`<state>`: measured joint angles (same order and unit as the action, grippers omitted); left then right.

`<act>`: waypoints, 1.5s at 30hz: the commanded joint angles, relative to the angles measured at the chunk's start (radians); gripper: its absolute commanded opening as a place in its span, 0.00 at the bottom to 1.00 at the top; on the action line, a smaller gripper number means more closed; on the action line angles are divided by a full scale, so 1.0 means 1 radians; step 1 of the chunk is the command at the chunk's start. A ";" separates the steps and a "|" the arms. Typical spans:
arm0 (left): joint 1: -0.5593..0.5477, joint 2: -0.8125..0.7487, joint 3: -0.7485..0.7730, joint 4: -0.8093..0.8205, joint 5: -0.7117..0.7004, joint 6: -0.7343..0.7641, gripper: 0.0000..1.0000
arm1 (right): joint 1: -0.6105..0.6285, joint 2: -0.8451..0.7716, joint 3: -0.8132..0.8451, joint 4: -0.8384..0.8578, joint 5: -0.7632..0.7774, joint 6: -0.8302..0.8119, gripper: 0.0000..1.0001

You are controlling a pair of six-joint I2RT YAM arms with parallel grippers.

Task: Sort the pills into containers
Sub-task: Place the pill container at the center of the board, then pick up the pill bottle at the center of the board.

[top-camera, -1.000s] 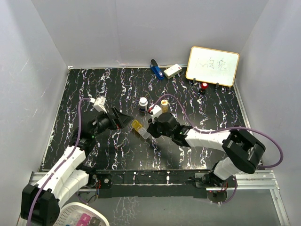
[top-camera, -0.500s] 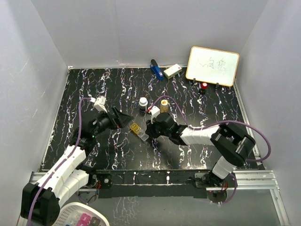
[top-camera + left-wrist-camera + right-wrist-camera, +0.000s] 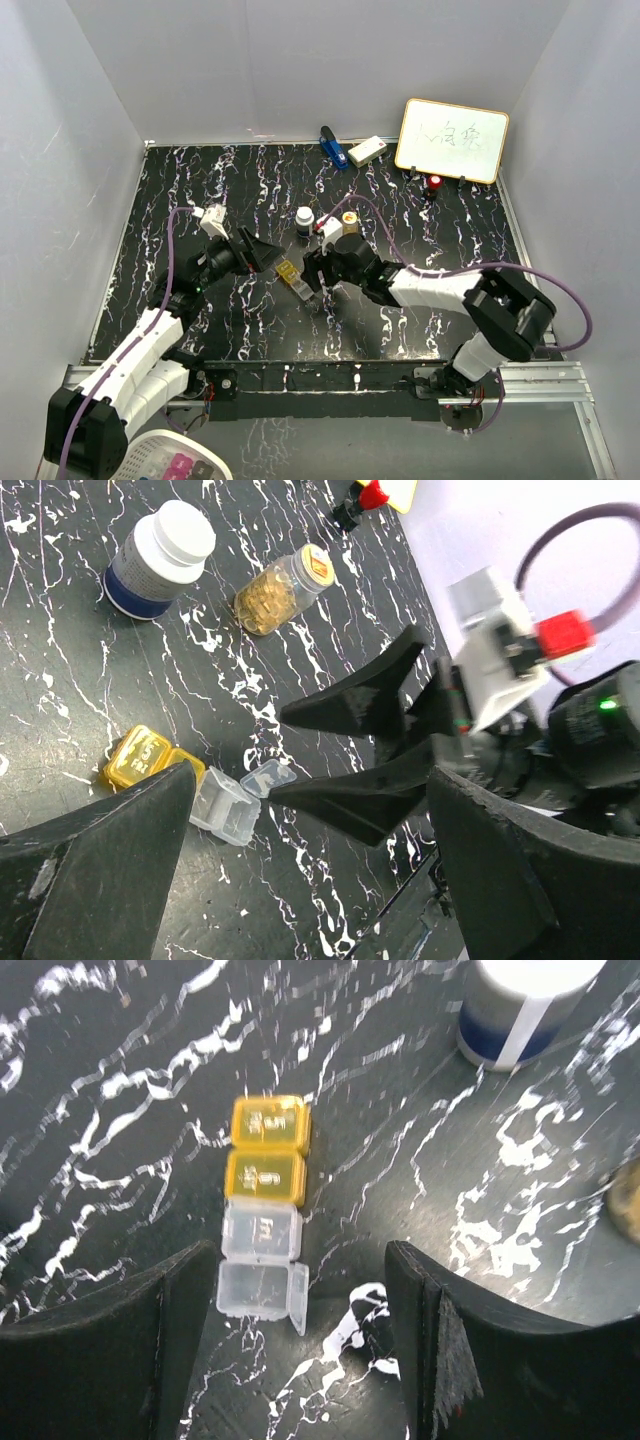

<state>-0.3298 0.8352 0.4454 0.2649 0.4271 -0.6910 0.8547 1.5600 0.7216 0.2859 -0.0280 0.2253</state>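
Near the middle of the desk (image 3: 200, 190) lay the little pill box (image 3: 262, 1218), flat on the dark top. The right end effector (image 3: 300, 1260) hung just over one end of it. Its fingers were spread apart above that end, not pinching it. The left end effector (image 3: 262, 252) was spread wide too, and empty.

The box had two yellow-gold lids shut, one clear lid shut, and one clear lid flipped open at the end. I guessed it was very light, hard, slippery plastic that could slide or tip. I would pinch it across its long sides, away from the thin open lid, which might snap.
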 commanded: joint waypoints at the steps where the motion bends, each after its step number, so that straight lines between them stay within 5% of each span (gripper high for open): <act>1: -0.003 0.008 0.000 0.039 0.021 0.002 0.99 | -0.003 -0.128 0.084 0.003 0.077 -0.059 0.67; 8: -0.003 0.050 -0.001 0.087 0.042 -0.009 0.99 | -0.066 -0.186 0.136 -0.064 0.349 -0.102 0.73; 19: -0.003 0.101 0.006 0.138 0.063 0.007 0.99 | -0.245 -0.083 0.209 -0.083 0.322 -0.117 0.70; 45: -0.003 0.092 0.011 0.105 0.004 0.025 0.99 | -0.287 0.118 0.272 -0.035 0.245 -0.077 0.51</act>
<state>-0.3298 0.9306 0.4446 0.3653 0.4328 -0.6762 0.5728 1.6650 0.9474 0.1917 0.2310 0.1341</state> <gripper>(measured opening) 0.986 0.519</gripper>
